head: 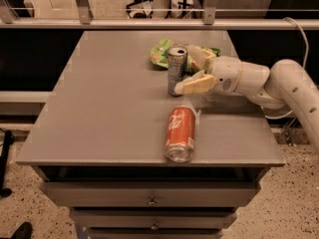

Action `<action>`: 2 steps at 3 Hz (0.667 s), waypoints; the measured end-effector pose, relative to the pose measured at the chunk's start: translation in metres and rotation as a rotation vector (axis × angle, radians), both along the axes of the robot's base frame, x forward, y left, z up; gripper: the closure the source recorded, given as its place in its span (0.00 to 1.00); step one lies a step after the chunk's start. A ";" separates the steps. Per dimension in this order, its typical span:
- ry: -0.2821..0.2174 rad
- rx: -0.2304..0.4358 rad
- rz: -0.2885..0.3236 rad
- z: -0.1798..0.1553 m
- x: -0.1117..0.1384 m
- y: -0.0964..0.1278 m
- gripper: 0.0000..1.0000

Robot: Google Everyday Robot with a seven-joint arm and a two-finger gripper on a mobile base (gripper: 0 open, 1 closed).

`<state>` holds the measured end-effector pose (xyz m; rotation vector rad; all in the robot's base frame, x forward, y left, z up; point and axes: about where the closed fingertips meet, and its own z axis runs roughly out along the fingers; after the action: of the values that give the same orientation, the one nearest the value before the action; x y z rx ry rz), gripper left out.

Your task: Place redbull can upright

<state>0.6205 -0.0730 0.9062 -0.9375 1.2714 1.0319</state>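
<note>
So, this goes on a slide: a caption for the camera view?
Redbull can upright on the grey table, gripper alongside it; orange can lying on its side nearer the front edge.

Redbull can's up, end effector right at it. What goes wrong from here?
1. The end effector sits close beside the upright redbull can; tall and slim, it may tip on a sideways pull-back.
2. Falling forward, it could strike the orange can lying near the table's front edge.
3. The green packet lies close behind it, so backward room looks tight.
</note>
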 end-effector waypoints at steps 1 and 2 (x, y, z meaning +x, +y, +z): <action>0.013 -0.051 -0.024 0.004 -0.008 -0.018 0.00; 0.003 -0.170 -0.101 0.039 -0.022 -0.066 0.00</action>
<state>0.5985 -0.1388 0.9448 -0.9898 1.4112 0.8563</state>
